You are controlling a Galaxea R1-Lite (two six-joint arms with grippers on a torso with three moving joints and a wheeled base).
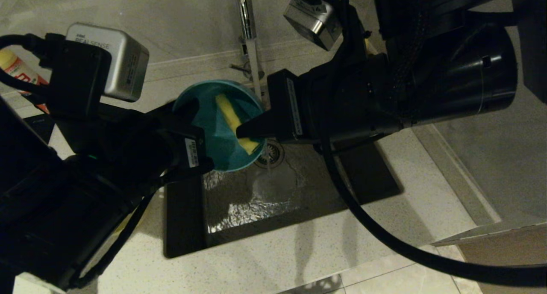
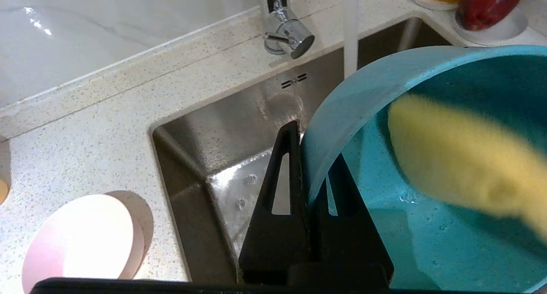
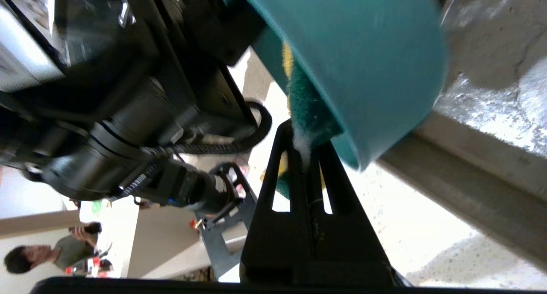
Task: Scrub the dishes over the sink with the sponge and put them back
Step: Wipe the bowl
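The light blue bowl [image 1: 213, 127] hangs tilted over the sink [image 1: 239, 213], its inside facing the right arm. My left gripper [image 2: 312, 151] is shut on the bowl's rim [image 2: 363, 93], one finger outside the wall and one inside. My right gripper [image 1: 240, 133] is shut on the sponge [image 1: 228, 114], whose green side lies against the bowl's inner face. In the right wrist view the sponge's green face [image 3: 310, 110] sits between the closed fingertips [image 3: 285, 131] beside the bowl's outer wall [image 3: 363, 50]. A pale pink bowl [image 2: 81, 242] stands on the counter beside the sink.
The chrome tap [image 2: 284, 29] rises behind the sink and a stream of water [image 2: 350, 29] falls past the bowl toward the drain strainer [image 1: 271, 154]. A small white dish with fruit [image 2: 491, 27] sits at the sink's far corner. A bottle [image 1: 17, 69] stands behind the left arm.
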